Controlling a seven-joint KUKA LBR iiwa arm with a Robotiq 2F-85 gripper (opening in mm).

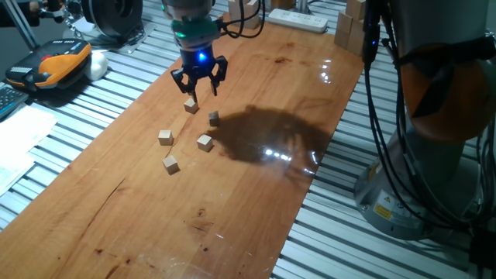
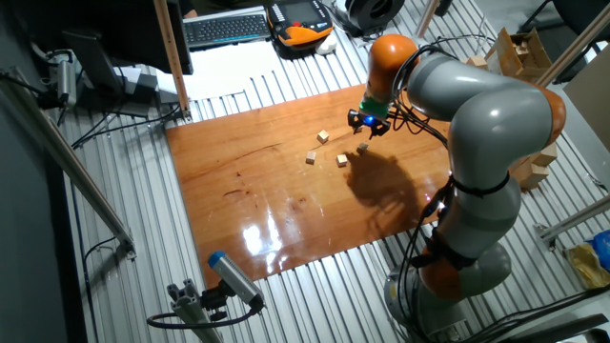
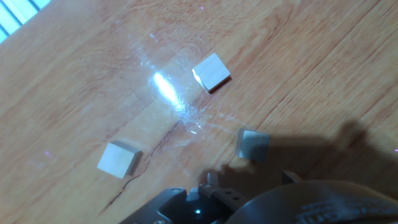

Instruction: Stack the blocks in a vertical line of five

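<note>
— Blocks all lie loose on the table (image 1: 256, 101), five of them, none stacked. Where's the tool (image 1: 199, 87)?

— Hanging over the far end of the scatter, fingers spread apart, nothing held. The farthest cube (image 1: 191, 105) sits beyond the spot below it, toward the far side.

— And the others?

— One (image 1: 214, 118) just this side of that, then three (image 1: 204, 142) nearer the camera, well apart from the tool. I'd judge the cube in the shadow the natural pick: nearer to straight down.

A grey arm (image 2: 486, 114) with orange joint bands, black cables alongside, blue-lit wrist above black fingers (image 1: 190, 83).
</note>
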